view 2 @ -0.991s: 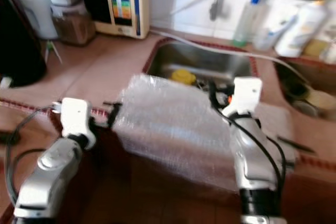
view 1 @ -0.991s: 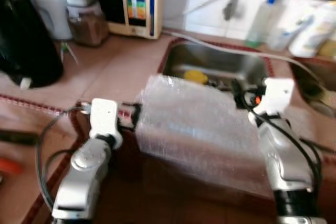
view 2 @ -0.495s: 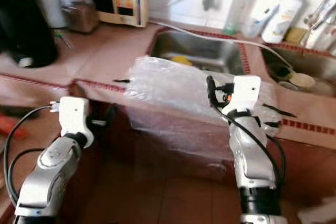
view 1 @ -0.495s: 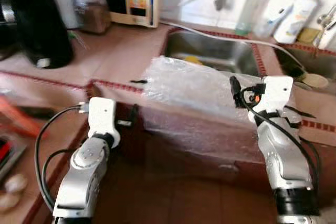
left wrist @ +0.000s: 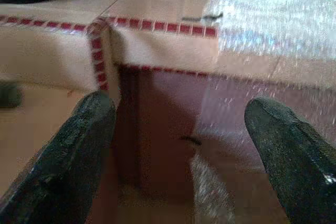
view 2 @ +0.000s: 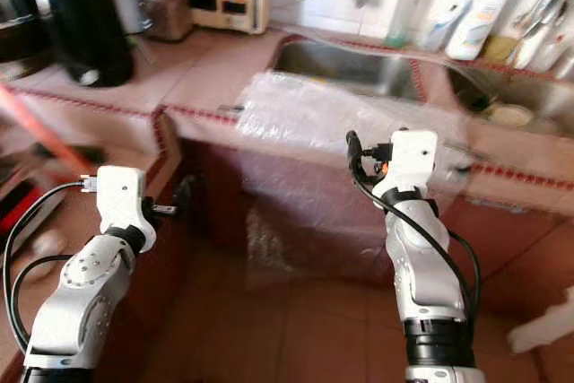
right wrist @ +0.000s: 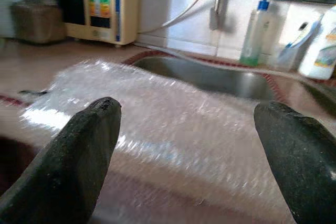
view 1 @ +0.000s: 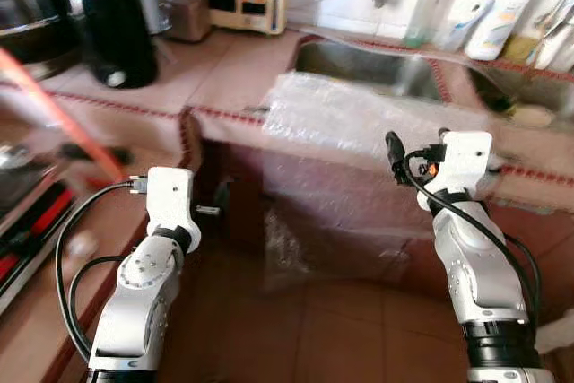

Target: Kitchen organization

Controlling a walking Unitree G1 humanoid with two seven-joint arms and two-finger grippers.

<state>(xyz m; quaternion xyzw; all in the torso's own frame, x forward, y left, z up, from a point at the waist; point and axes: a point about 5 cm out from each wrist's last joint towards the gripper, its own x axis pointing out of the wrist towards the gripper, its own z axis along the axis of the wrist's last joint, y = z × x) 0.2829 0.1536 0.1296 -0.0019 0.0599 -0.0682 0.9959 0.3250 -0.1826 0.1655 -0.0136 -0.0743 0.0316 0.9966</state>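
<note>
- The kitchen is unevenly lit, bright at the wall and counter and dim below, with a warm reddish cast from the tiled counter (view 1: 233, 73) and floor.
- White glare sits on the bubble wrap (view 1: 359, 118) ahead of the right gripper (right wrist: 184, 145), strongest on the sheet's near edge in the right wrist view.
- Both head views are softly blurred, most at the outer edges, where an orange streak (view 1: 63, 109) smears beyond the left gripper (left wrist: 184, 150).
- In each wrist view the black fingers (left wrist: 73, 156) are close and out of focus.
- The cabinet recess (left wrist: 157, 124) straight ahead of the left gripper lies in shadow.
</note>
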